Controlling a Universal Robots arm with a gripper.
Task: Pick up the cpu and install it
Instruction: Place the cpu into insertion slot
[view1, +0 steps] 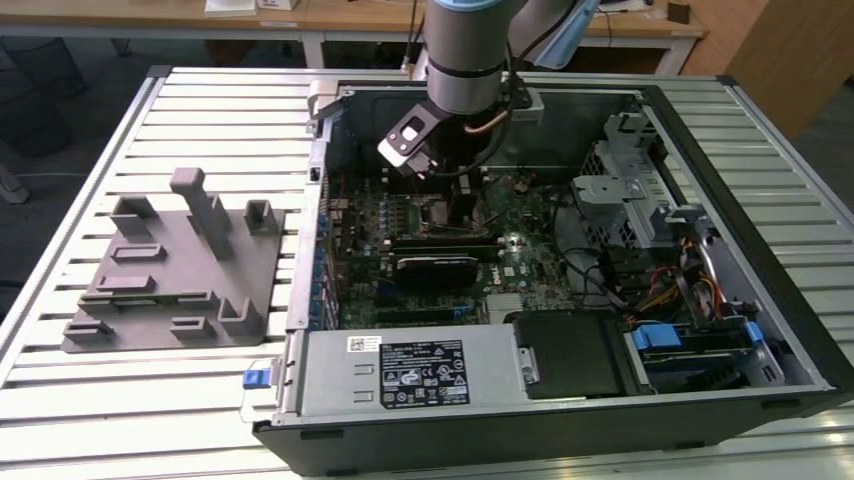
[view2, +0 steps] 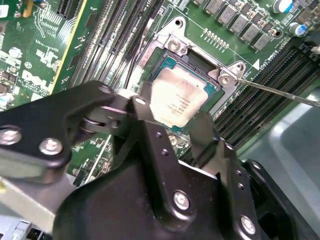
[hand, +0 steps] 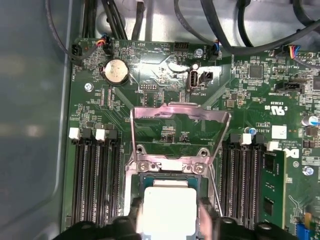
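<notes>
The cpu (view2: 176, 102), a flat square chip with a silvery-white top, lies level over the open black socket frame (view2: 172, 45) on the green motherboard. My gripper (view2: 174, 114) is closing on it, one black finger (view2: 141, 107) beside each opposite edge. In the first wrist view the cpu (hand: 167, 210) sits just below the raised metal load plate (hand: 180, 120), with a finger (hand: 136, 220) on either side. In the exterior view the arm (view1: 467, 50) reaches down into the open computer case, and the gripper (view1: 451, 185) is low over the board.
The socket's thin metal lever (view2: 280, 92) sticks out sideways. Memory slots (hand: 95, 180) flank the socket. A grey plastic fixture (view1: 174, 270) with upright blocks stands on the slatted table at the exterior view's left. Power supply (view1: 400, 370), drive cage (view1: 627, 200) and cables crowd the case.
</notes>
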